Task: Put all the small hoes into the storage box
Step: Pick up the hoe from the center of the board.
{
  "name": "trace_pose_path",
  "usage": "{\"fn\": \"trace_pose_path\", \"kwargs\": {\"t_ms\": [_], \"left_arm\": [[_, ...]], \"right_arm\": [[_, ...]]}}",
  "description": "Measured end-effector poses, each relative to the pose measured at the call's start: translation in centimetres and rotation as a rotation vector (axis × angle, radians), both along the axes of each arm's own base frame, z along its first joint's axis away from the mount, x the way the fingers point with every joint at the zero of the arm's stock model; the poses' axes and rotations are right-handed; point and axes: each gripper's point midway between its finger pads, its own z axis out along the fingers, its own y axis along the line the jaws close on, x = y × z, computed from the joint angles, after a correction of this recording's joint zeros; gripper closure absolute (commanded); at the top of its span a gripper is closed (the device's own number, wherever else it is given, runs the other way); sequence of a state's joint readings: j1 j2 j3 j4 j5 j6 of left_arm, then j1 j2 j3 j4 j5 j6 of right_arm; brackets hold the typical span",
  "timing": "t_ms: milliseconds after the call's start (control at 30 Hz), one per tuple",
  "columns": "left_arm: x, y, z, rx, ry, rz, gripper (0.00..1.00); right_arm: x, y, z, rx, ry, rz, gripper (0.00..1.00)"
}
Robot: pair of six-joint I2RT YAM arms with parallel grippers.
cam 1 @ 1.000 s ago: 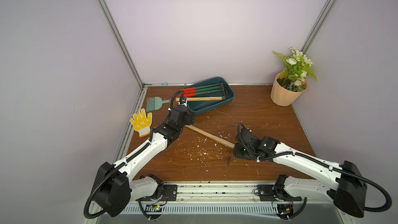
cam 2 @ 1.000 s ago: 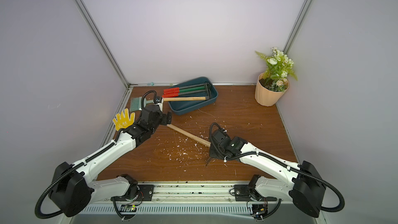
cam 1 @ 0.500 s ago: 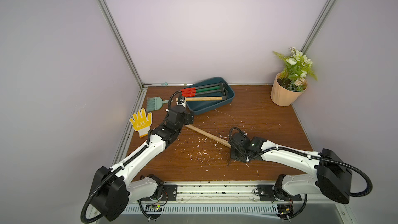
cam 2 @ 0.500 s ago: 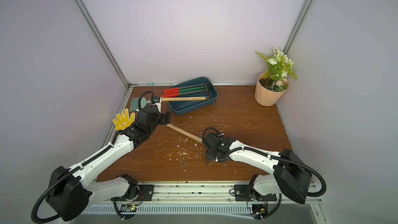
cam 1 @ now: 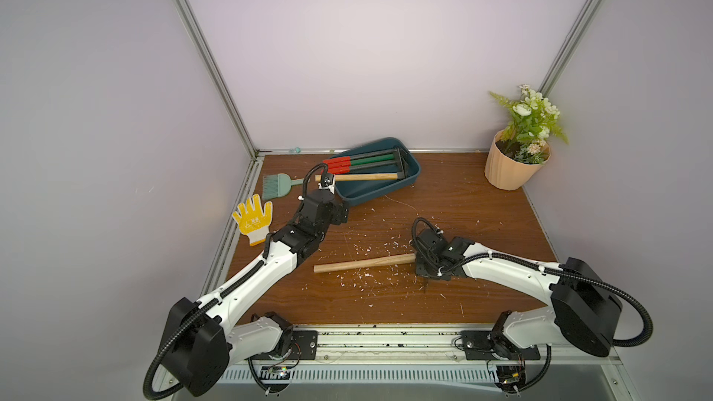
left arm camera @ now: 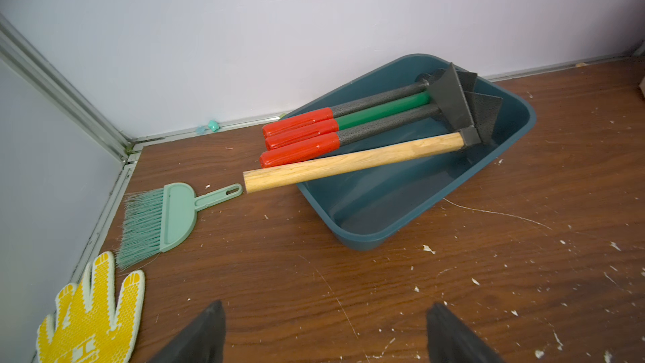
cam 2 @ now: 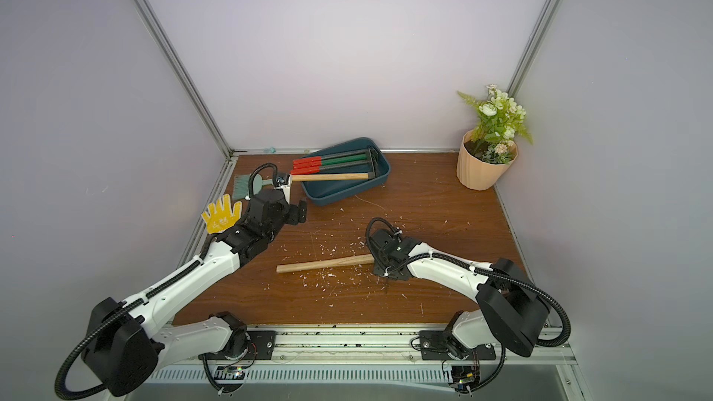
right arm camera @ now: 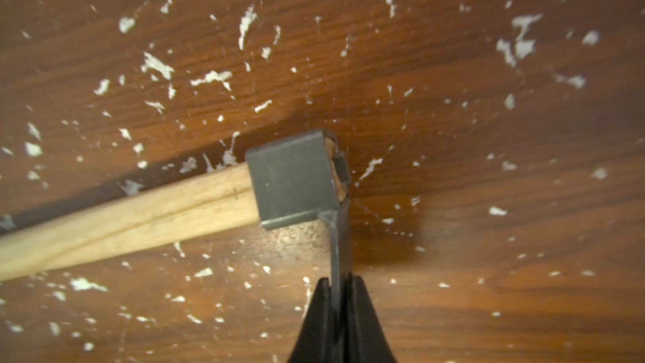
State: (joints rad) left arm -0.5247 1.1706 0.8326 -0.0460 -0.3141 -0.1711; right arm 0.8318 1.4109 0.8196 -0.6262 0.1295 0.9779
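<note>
Found small hoe (cam 1: 362, 263) on bench (cam 1: 463, 206), front centre, well apart from storage box (cam 1: 366, 191) at back. Noted right jaws clamped tight on its thin metal blade, wooden handle stretching out sideways across bench. Noted left jaws spread wide, empty, near box's front corner.

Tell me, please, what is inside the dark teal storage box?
In the storage box lie three red-gripped tools and a wooden-handled tool, heads inside, handles overhanging the rim. Their stacked heads hide the floor beneath.
</note>
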Motion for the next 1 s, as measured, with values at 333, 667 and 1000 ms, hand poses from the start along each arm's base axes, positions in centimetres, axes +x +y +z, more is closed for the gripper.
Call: {"fn": "trace_pose_path", "kwargs": {"t_ms": [333, 667, 1000], "left_arm": [[-3.2, -6.1, 0.5, 0.092, -0.028, -0.239, 0.1], [-4.8, -7.8, 0.5, 0.246, -0.038, -0.344, 0.09], [-5.8, -9.8, 0.2, 0.315, 0.025, -0.51, 0.11]], "right_arm": [[9.6, -3.2, 8.4, -0.105, -0.205, 0.016, 1.0], [15.1, -1.9, 11.3, -0.248, -0.232, 0.193, 1.0], [17.7, -1.1, 17.9, -0.273, -0.357, 0.277, 1.0]]}}
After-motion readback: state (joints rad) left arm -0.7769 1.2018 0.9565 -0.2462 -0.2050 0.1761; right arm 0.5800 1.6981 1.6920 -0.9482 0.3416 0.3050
